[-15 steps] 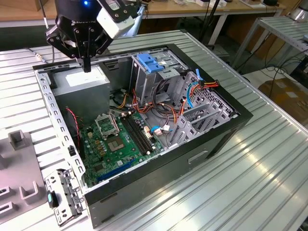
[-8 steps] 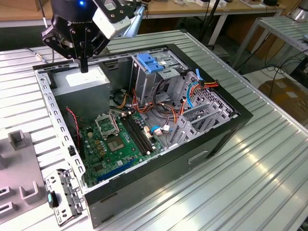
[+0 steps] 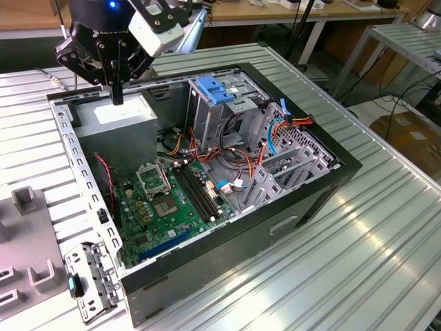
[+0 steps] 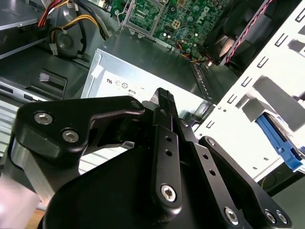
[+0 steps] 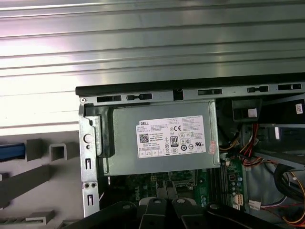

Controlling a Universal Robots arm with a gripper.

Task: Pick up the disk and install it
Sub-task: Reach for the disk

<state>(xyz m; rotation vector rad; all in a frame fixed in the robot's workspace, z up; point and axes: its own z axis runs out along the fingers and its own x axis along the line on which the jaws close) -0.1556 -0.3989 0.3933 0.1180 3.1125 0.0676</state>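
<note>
**Gripper over the power supply, jaws closed and empty**

In the upper left of the exterior view, the gripper (image 3: 117,96) hangs over the power supply (image 3: 134,118), which sits in a corner of the open case (image 3: 275,227). Its jaws are pressed together with nothing between them. The second wrist view shows the same, with the tip pointing at the supply's grey top. The case lies on its side on the ribbed bench (image 3: 358,262). The motherboard (image 3: 169,207) is at centre-left of that frame, and the cage (image 3: 227,110), topped by a blue tab (image 3: 215,89), is at upper centre. What looks to be the disk (image 5: 9,151) shows as a blue edge in the first wrist view, cut off by the picture's border. It lies beside grey holders (image 5: 57,151) on the bench, outside the case and well apart from the gripper.
</note>
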